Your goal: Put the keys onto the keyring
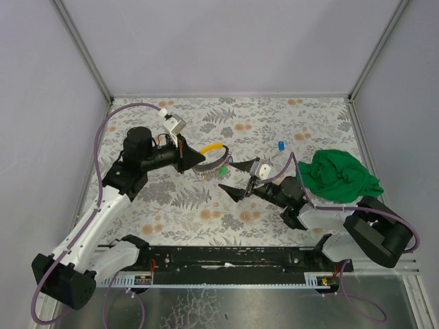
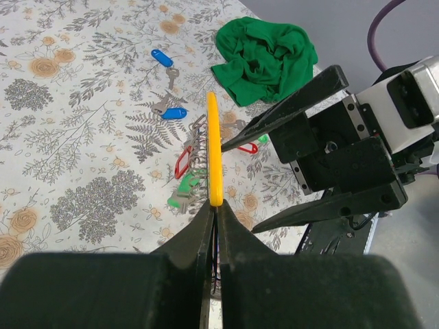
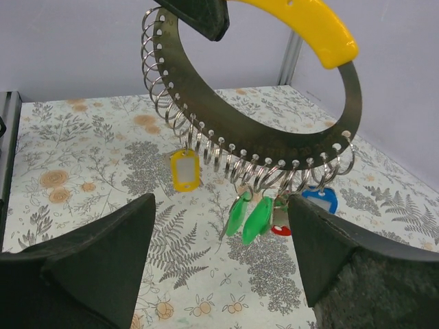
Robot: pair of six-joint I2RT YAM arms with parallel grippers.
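My left gripper (image 1: pixel 194 156) is shut on the keyring (image 1: pixel 209 159) and holds it above the table. In the left wrist view my jaws (image 2: pixel 216 209) clamp it edge-on by its yellow handle (image 2: pixel 215 147). The keyring (image 3: pixel 260 133) is a metal arc with a row of small rings bearing yellow (image 3: pixel 183 170), green (image 3: pixel 250 216), red and blue (image 3: pixel 321 200) tags. My right gripper (image 1: pixel 225 176) is open and empty just right of the keyring, its jaws (image 3: pixel 219 226) below the hanging tags. One blue-tagged key lies on the table.
A crumpled green cloth (image 1: pixel 339 175) lies at the right, beside the right arm; it also shows in the left wrist view (image 2: pixel 264 58). The flowered table cover (image 1: pixel 171 199) spans the table. Grey walls enclose the back and sides.
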